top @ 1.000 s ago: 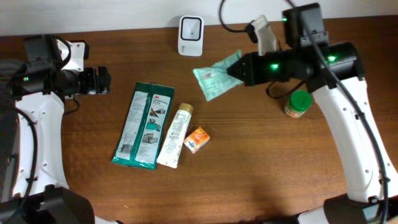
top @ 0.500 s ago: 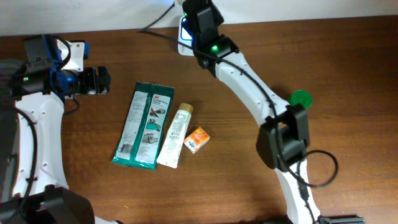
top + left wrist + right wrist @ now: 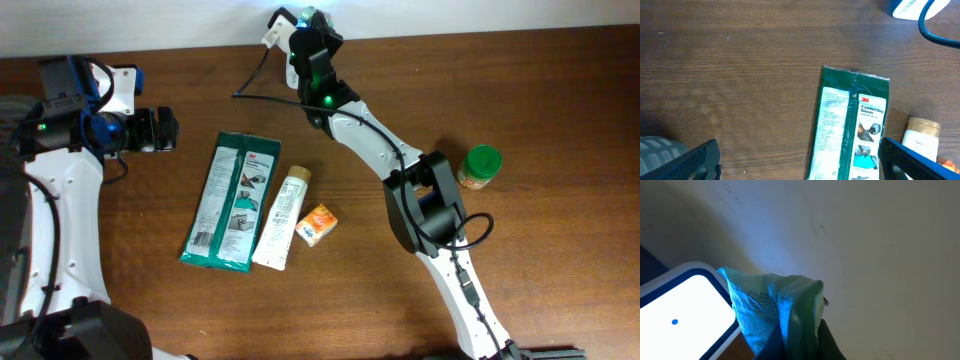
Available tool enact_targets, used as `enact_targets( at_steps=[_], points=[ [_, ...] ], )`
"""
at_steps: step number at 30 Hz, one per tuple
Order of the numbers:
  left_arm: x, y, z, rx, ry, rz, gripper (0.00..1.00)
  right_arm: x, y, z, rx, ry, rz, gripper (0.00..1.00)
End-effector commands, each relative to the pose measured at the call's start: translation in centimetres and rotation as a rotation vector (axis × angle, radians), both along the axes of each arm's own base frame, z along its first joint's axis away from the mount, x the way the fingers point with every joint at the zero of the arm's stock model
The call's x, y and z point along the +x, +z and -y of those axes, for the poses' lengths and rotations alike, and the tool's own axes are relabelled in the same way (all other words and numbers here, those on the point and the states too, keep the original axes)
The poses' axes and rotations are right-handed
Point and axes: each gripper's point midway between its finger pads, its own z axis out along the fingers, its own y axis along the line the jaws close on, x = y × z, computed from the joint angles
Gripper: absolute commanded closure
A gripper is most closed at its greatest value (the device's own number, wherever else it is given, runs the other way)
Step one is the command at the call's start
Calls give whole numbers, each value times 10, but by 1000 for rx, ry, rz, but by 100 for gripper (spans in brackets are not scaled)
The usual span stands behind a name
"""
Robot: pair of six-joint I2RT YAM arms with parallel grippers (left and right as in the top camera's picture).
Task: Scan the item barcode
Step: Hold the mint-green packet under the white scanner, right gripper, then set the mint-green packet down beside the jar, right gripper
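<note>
At the back edge of the worktop, against the pale wall: the R arm is stretched out long, and its end effector is clamped shut on one pale green pouch.

Pouch is thin, crinkly plastic film w/ fine print we can't read. It is lit blue and held up just above and beside the scanner. Whether they touch, we can't tell.

Scanner is smooth white plastic w/ rounded corners. It has a glowing white face w/ a dark blue border and 1 small blue dot.

The L end effector hangs over the left part of the worktop w/ fingers spread wide and nothing between them.

Worktop is dark brown wood w/ visible grain and a matte finish.

Loose items, 1 of each:
- Flat, dark green, glossy glove pack, long rectangle, "3M Comfort Grip Gloves" label, lying flat.
- White tube w/ tan cap, lying alongside the pack's right edge, just beside it.
- Small orange carton, boxy, right next to the tube's lower end.
- Short round jar w/ green lid, upright, well apart from the rest on the right. Lid is on; contents not clear to us.

A black cable loops loosely above the wood near the R arm's wrist.
</note>
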Motion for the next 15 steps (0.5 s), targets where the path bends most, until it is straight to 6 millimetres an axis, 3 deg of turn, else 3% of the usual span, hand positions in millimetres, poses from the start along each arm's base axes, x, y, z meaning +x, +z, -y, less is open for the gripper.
enact_targets(
  at_steps=[1,4,7,8,11,15],
  points=[
    [0,6,-1,4,-13,19,1,1,15,6,31,-37,35,96],
    [0,6,-1,4,-13,19,1,-4,38,10,127,-61,55,96],
    [0,6,-1,4,-13,19,1,-15,76,20,256,-86,60,96],
    [0,6,-1,4,-13,19,1,-30,104,23,368,-71,28,96],
    [0,6,-1,4,-13,19,1,-63,141,29,561,-69,-54,96],
    [0,6,-1,4,-13,19,1,-129,154,59,763,-154,-290,96]
  ],
)
